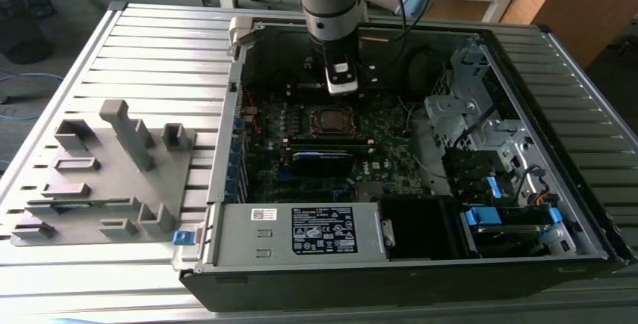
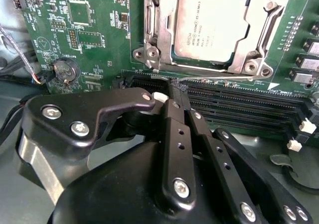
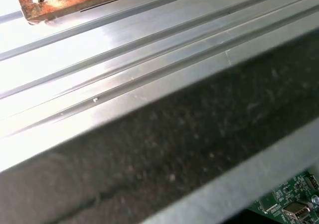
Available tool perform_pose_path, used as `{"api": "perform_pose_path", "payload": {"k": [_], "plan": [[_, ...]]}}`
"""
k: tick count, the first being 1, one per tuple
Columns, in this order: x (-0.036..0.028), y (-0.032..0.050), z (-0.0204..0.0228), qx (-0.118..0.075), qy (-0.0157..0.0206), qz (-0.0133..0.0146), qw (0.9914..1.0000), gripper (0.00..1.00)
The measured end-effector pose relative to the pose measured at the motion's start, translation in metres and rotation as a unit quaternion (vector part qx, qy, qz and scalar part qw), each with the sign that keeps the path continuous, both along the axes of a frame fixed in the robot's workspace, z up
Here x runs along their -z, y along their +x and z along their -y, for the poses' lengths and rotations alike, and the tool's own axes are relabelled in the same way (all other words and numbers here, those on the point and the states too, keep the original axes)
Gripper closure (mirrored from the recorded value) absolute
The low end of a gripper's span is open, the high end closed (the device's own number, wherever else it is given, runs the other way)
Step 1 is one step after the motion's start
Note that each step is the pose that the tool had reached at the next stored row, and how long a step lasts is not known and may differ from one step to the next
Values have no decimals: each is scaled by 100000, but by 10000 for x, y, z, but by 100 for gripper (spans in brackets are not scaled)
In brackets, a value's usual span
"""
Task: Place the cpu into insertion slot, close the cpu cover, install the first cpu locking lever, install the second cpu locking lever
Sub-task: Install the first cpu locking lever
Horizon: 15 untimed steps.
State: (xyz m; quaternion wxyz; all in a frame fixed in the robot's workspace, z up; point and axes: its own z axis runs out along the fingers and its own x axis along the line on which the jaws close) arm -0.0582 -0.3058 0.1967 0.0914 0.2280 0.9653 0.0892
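In the second wrist view the cpu (image 2: 209,22) lies silvery-grey in the insertion slot (image 2: 249,64), with the cpu cover (image 2: 158,30) lying as a metal frame around its edges. A thin silvery lever wire (image 2: 209,78) runs along the socket edge nearest my gripper (image 2: 175,87). The black fingers are pressed together with nothing between them, their tips just short of that wire, over the memory slots. In the exterior view my gripper (image 1: 341,89) hangs inside the open computer case just behind the insertion slot (image 1: 329,119).
Long black memory slots (image 2: 249,109) lie beside the socket, and a coin battery (image 2: 65,70) sits on the green board. The case's metal walls (image 1: 234,115) and drive cages (image 1: 479,122) ring the board. A grey fixture block (image 1: 110,175) rests on the slatted table (image 3: 99,50).
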Motion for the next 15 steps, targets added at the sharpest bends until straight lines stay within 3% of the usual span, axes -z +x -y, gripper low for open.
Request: {"api": "perform_pose_path", "payload": {"k": [10,15], "plan": [[-5,0,-4,-1,-11,-9,100000,89],[-132,0,-4,3,-6,-4,100000,89]]}}
